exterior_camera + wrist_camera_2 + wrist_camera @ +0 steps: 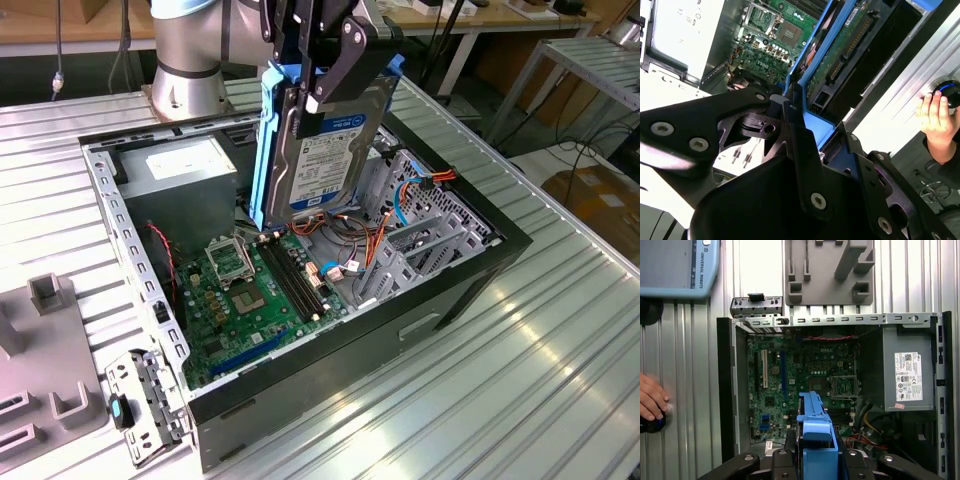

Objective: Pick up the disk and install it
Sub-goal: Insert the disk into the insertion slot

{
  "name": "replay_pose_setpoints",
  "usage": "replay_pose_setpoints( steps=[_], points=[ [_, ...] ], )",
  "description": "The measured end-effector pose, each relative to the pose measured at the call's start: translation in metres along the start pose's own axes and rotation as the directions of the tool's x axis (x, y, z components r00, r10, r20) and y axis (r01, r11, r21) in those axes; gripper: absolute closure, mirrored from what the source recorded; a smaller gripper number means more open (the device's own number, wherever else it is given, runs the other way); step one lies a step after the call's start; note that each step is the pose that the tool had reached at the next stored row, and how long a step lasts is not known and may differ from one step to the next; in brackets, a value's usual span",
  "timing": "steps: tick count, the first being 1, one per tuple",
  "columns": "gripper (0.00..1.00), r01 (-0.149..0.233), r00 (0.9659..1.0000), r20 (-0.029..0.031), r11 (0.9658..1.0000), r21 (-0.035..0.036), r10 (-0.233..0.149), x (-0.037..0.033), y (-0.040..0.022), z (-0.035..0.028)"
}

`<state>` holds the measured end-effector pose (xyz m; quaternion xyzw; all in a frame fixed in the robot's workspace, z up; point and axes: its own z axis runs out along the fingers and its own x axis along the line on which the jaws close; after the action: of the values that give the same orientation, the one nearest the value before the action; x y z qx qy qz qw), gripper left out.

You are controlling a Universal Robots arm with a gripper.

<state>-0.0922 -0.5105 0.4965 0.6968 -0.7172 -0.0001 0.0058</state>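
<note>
The gripper (318, 98) is clamped on the disk (325, 150), its black fingers pressed against the two broad faces near the upper end. The disk hangs on edge, slightly tilted, over the middle of the open computer case (420, 310), which lies on its side on a ribbed metal table (500, 400). In the exterior view the labelled face of the disk turns toward the camera, and a blue side rail (263, 150) runs down its edge on the exterior view's left. The lower end of the disk sits above the motherboard (245, 295) and a tangle of coloured cables. It lies between the grey power-supply box (190, 180) at the far left of the case and the metal drive cage (425, 235) on the exterior view's right. Whether it touches the cables cannot be told. The second wrist view shows the green circuit board (850, 42) on the disk's other face, framed by the blue rail. A grey fixture plate (45, 350) rests on the table outside the case, at the exterior view's near left. A person's hand (938, 117) rests on a round control well apart from the case.
</note>
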Motion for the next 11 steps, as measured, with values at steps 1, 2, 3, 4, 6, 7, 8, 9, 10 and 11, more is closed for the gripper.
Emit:
replay_pose_setpoints(
  steps=[1, 2, 3, 4, 6, 7, 8, 9, 10, 11],
  points=[
    [0.63, 0.001, 1.0, 0.0, 1.0, 0.0, -0.001, 0.0, 0.0, 0.0],
    [0.63, 0.001, 1.0, 0.0, 1.0, 0.0, -0.001, 0.0, 0.0, 0.0],
    [0.63, 0.001, 1.0, 0.0, 1.0, 0.0, -0.001, 0.0, 0.0, 0.0],
    [0.63, 0.001, 1.0, -0.0001, 1.0, 0.0, -0.001, 0.0, 0.0, 0.0],
    [0.63, 0.001, 1.0, 0.0, 1.0, 0.0, -0.001, 0.0, 0.0, 0.0],
    [0.63, 0.001, 1.0, 0.0, 1.0, 0.0, -0.001, 0.0, 0.0, 0.0],
    [0.63, 0.001, 1.0, 0.0, 1.0, 0.0, -0.001, 0.0, 0.0, 0.0],
    [0.63, 0.001, 1.0, 0.0, 1.0, 0.0, -0.001, 0.0, 0.0, 0.0],
    [0.63, 0.001, 1.0, 0.0, 1.0, 0.0, -0.001, 0.0002, 0.0001, 0.0],
    [0.63, 0.001, 1.0, 0.0, 1.0, 0.0, -0.001, 0.0009, 0.0, 0.0]
  ],
)
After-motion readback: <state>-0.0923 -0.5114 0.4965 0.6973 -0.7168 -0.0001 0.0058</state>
